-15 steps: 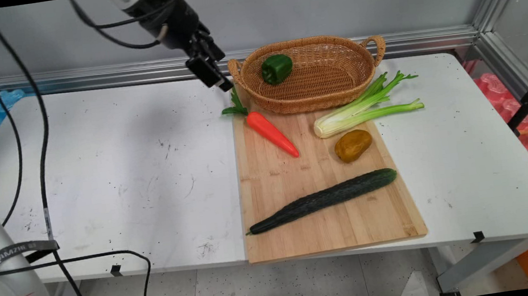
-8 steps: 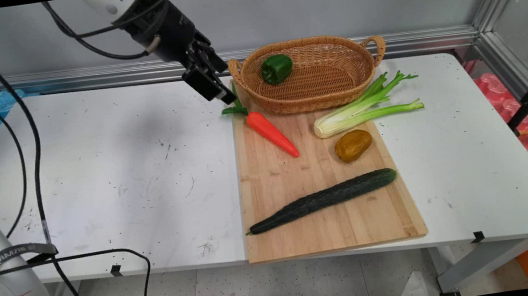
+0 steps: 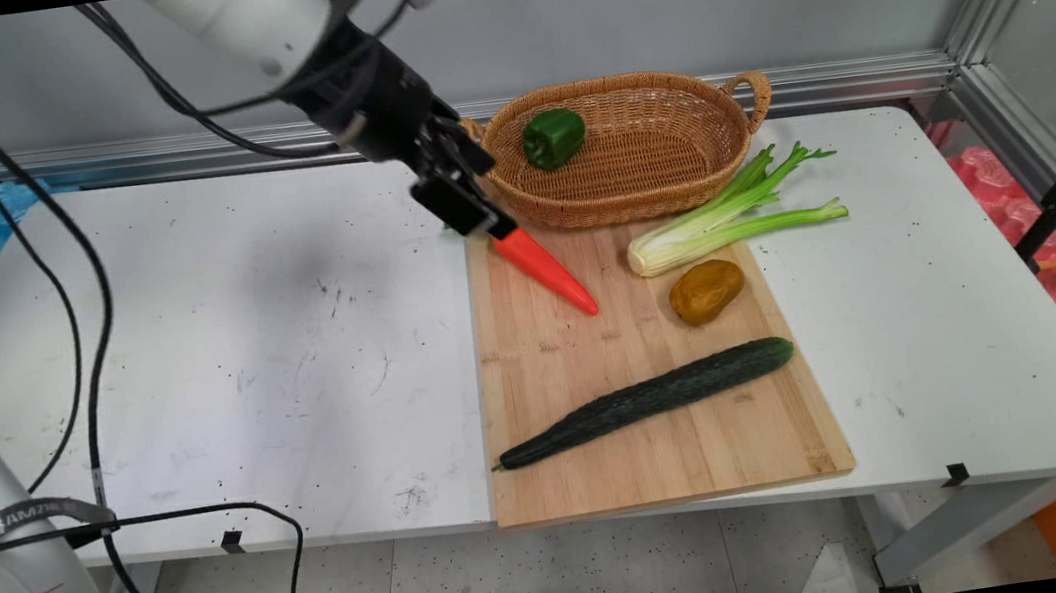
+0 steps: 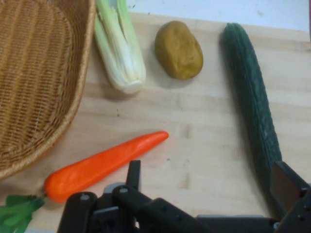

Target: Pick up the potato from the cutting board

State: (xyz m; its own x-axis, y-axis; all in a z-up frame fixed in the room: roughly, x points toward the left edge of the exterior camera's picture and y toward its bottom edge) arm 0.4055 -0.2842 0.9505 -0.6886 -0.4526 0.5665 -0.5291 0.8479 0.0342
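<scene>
We see the end effector (image 3: 479,222) high above the carrot (image 3: 545,272) at the far left corner of the cutting board (image 3: 644,423), its fingers spread wide with nothing between them. The carrot lies just beside the basket (image 3: 665,179), which sits at the board's far edge holding a green pepper (image 3: 554,137). Celery (image 3: 720,222), a potato (image 3: 707,291) and a cucumber (image 3: 647,401) lie farther along the board, the celery partly on the white surface (image 3: 193,358).
</scene>
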